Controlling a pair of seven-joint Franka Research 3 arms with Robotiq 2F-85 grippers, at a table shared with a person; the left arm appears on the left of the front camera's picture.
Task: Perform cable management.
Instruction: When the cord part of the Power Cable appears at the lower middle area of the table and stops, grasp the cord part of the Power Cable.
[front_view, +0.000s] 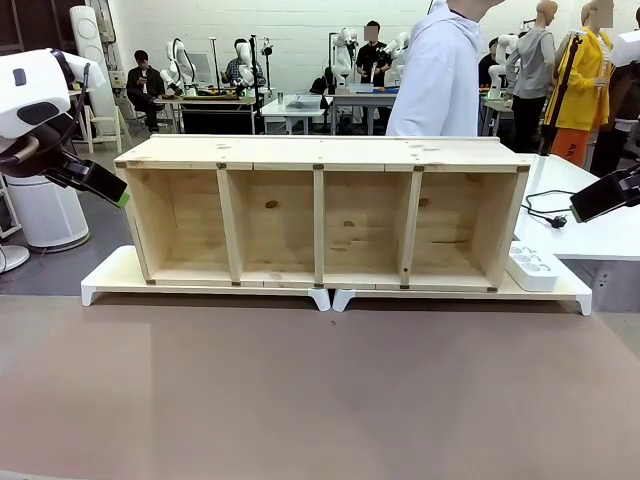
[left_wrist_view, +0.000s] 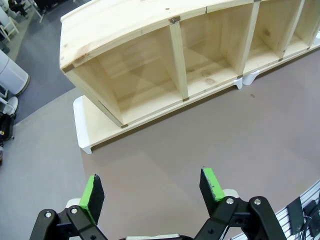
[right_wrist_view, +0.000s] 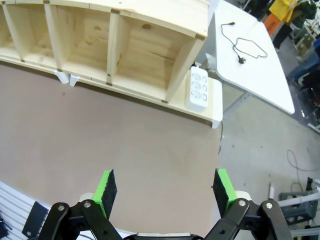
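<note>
The thin black cable lies in a loose loop on a white side table, with its small plug toward the near end; in the front view the cable is right of the wooden shelf. My right gripper hovers open and empty above the brown table, well short of the cable; from the front the right gripper hangs just right of the shelf's end. My left gripper is open and empty too, high off the shelf's left end, and the left gripper sits beside that end.
The shelf has several open compartments and rests on white risers. A white power strip lies on the riser by the shelf's right end. A person in a white top stands behind the shelf. The brown tabletop stretches in front.
</note>
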